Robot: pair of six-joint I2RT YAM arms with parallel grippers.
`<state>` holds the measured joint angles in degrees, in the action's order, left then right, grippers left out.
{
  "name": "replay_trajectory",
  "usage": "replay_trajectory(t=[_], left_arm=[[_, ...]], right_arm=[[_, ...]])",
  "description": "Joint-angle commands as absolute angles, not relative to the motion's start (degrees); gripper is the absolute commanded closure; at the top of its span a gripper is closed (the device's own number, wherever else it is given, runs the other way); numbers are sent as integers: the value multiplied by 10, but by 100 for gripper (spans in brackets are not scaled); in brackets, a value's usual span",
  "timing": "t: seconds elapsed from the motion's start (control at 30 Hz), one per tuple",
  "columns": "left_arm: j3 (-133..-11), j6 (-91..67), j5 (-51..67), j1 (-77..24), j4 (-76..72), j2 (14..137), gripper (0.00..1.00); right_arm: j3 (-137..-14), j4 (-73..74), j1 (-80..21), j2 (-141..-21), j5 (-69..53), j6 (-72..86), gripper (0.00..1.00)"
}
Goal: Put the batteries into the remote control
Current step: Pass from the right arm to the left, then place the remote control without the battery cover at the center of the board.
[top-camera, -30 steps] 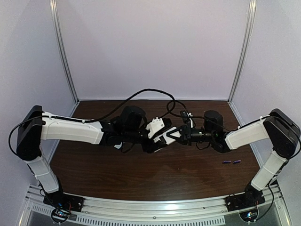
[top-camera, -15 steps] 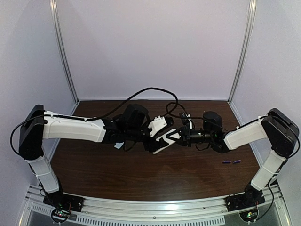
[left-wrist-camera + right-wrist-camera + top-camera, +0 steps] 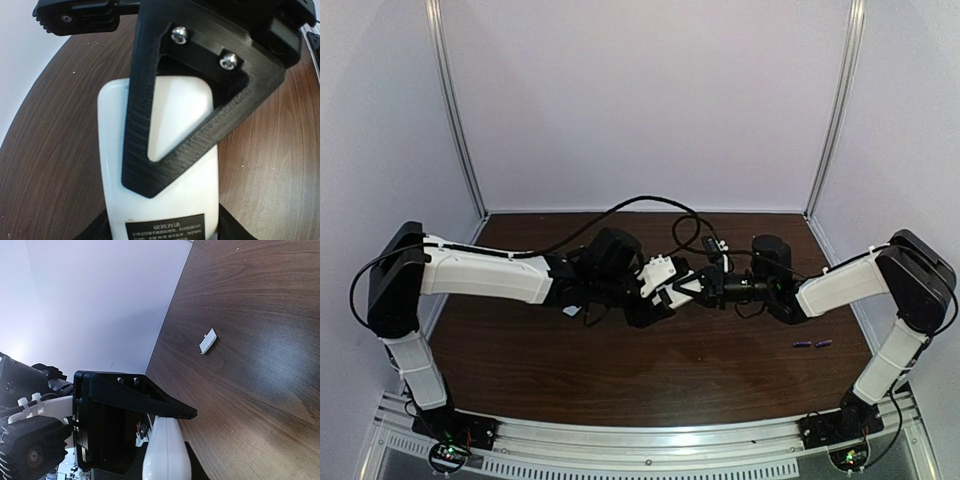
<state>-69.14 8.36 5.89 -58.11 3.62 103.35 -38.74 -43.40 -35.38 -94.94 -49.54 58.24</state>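
Note:
The remote control (image 3: 165, 200) is held in mid-air over the middle of the table, white face with a black label toward the left wrist camera. My left gripper (image 3: 667, 292) has a dark finger against each long edge of it, shut across its width. My right gripper (image 3: 686, 288) meets it from the other side, shut on the remote's flat faces; one of its black fingers (image 3: 150, 165) lies across the white face. In the right wrist view the remote (image 3: 167, 450) shows edge-on. Two purple-blue batteries (image 3: 813, 344) lie on the table near the right arm.
A small loose white flat piece (image 3: 207, 341) lies on the brown table (image 3: 650, 370) beyond the grippers. Pale walls and metal posts close the back and sides. Black cables loop above both wrists.
The left arm has pushed a little to the right, toward the right gripper, and its jaws have narrowed onto the remote. The right arm and the batteries have stayed put.

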Motion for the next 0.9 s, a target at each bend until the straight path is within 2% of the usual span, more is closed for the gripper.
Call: replay_trajectory(t=[0.0, 0.07, 0.2, 0.5, 0.77, 0.87], left_arm=[[-700, 94, 57, -584, 52, 1040, 63], [-695, 89, 58, -584, 55, 1037, 65], [-687, 83, 56, -584, 72, 1035, 66], [-678, 48, 37, -579, 125, 1046, 65], [-678, 45, 60, -578, 89, 1037, 65], [-689, 48, 52, -578, 93, 1048, 65]], right_arm=[[-395, -433, -345, -930, -502, 572, 69], [-389, -421, -332, -922, -498, 564, 57], [-379, -345, -294, -886, -478, 513, 44], [-373, -83, -229, -771, -414, 348, 44], [-327, -76, -208, -728, -457, 351, 43], [-333, 23, -193, -712, -432, 305, 43]])
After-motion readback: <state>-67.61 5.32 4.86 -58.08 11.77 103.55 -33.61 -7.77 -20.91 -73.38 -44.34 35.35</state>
